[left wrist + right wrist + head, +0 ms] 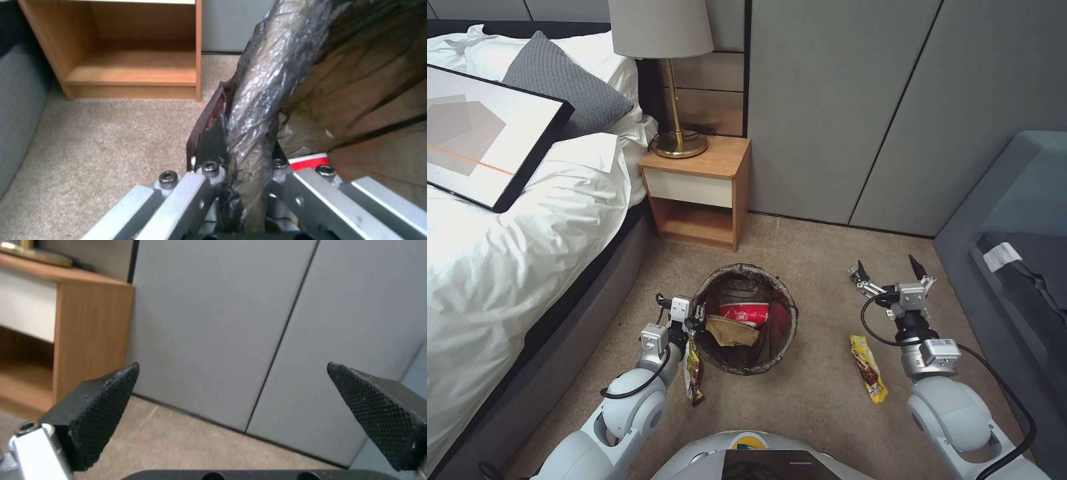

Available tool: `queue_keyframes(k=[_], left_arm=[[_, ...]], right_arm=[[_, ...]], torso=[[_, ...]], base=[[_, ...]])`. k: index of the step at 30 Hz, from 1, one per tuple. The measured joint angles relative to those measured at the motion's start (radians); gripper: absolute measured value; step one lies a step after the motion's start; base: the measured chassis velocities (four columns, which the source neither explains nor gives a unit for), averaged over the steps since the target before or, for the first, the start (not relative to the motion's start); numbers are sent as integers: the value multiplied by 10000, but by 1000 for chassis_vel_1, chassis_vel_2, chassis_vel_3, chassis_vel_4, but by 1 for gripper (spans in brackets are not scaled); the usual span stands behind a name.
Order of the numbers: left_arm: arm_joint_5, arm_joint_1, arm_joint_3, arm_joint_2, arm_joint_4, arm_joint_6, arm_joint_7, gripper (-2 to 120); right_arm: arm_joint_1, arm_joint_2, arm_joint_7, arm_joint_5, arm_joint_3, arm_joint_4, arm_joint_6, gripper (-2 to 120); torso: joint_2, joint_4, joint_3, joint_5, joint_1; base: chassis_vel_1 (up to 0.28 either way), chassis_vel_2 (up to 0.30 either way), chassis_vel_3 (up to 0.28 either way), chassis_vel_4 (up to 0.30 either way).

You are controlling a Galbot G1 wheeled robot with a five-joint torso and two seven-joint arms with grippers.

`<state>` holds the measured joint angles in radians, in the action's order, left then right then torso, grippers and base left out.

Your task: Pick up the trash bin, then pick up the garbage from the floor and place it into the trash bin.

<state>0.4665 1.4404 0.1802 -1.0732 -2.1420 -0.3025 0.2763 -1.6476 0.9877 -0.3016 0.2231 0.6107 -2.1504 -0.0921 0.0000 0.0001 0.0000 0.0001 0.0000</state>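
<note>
While the head view is showing the whole scene from above, the left gripper point(694, 319) is sitting at the near-left rim of the bin point(787, 327), which is standing on the carpet point(820, 393) in front of the nightstand point(697, 190). The left wrist view is showing up close what the head view leaves small: the jaws are clamped on the liner-wrapped rim point(253, 110), one finger outside and one inside, the crinkled, glossy plastic bunching between them. A dark red flat piece is pressing against the outer finger there; what it is cannot be told.

Inside the bin, a crushed red-and-white cup point(746, 312) is lying against a crumpled brown paper bag point(730, 331); in the wrist view a red-and-white sliver of the cup point(309, 160) is peeking past the metal links. A dark, shiny wrapper point(694, 377) is lying beside the left wrist, just outside the bin wall, its upper end hidden by the arm. A yellow wrapper point(868, 377) is lying flat on the carpet, well apart from the bin and near the right arm.

The right gripper point(888, 275) is hovering above the carpet beyond the yellow wrapper, jaws wide apart and holding nothing. Its wrist view is showing two black, diamond-textured triangular pads point(100, 415) facing grey wall panels point(213, 326), with the nightstand's wood side cut off at the edge.
</note>
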Motion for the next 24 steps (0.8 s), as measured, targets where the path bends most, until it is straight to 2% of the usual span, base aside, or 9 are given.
queue_keyframes(k=[9, 24], left_arm=[[6, -15, 8, -2, 28, 11, -10, 3], [10, -44, 3, -12, 92, 27, -21, 3]], right_arm=[[95, -895, 201, 753, -102, 194, 311, 100], [349, -1359, 273, 1043, -492, 481, 474, 100]], torso=[[0, -1, 0, -2, 0], [0, -1, 0, -1, 0]], base=[[0, 0, 0, 0], [0, 0, 0, 0]])
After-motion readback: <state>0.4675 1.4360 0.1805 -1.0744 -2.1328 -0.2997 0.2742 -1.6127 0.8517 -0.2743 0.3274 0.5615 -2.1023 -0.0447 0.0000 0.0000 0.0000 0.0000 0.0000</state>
